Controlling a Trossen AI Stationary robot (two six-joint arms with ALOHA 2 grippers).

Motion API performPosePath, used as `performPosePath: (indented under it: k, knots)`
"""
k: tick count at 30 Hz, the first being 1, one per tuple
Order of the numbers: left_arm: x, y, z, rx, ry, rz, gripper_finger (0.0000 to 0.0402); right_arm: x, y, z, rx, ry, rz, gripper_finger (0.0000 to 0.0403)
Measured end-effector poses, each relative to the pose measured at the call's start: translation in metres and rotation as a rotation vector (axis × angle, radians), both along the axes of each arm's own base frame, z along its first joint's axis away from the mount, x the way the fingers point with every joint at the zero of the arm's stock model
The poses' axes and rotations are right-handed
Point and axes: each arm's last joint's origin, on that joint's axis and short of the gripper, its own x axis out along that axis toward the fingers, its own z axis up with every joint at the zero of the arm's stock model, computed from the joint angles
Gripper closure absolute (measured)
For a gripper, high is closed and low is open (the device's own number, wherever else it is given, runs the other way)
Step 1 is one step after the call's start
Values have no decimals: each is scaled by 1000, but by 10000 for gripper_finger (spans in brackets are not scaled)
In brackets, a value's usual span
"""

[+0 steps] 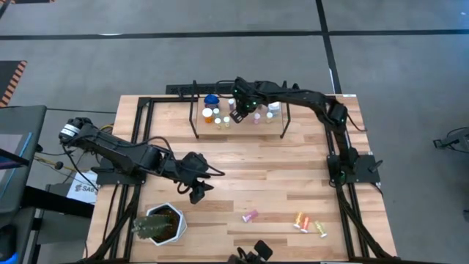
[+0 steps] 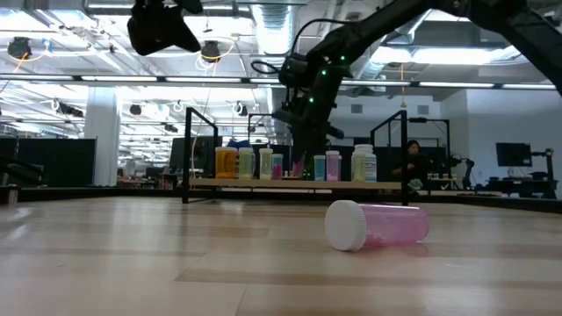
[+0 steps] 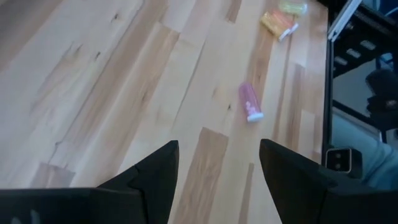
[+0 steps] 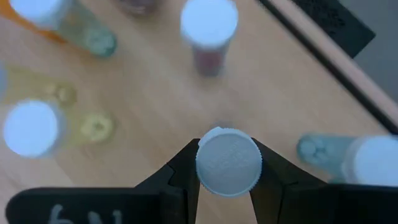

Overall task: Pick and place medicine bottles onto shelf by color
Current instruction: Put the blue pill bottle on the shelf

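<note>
The shelf (image 1: 272,125) stands at the table's far side with several bottles upright on it: orange (image 1: 208,114), yellow (image 2: 266,164), pink (image 2: 333,165) and white (image 2: 363,162). My right gripper (image 4: 228,162) hangs over the shelf's middle (image 1: 242,108), shut on a white-capped bottle whose body is hidden. My left gripper (image 3: 217,165) is open above the table's left middle (image 1: 198,187), holding nothing. A pink bottle (image 1: 250,215) lies on its side near the front edge, an orange one (image 1: 300,221) and a yellow one (image 1: 320,228) to its right. My right gripper pinches the bottle's round white cap (image 4: 211,163) between its two fingers (image 4: 183,168), one on each side. The fingers come from above, slanting down. The bottle stands upright under them; the cap hides its body and whether its base rests on the shelf.
A green spiky plant in a white pot (image 1: 159,224) sits at the near left corner. Black frame rails (image 1: 344,205) run along the table's left and right sides. Bare wood lies between the shelf and the loose bottles.
</note>
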Motion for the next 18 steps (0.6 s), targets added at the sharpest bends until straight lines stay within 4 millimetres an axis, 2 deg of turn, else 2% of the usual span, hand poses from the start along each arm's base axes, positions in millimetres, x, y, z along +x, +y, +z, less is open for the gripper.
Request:
performPosePath:
  k: [11, 18]
  knots:
    - [-1, 1, 0, 0, 3, 14, 191, 2, 0, -4, 1, 3, 4, 275]
    - [-1, 1, 0, 0, 2, 14, 191, 2, 0, -4, -8, 8, 25, 245]
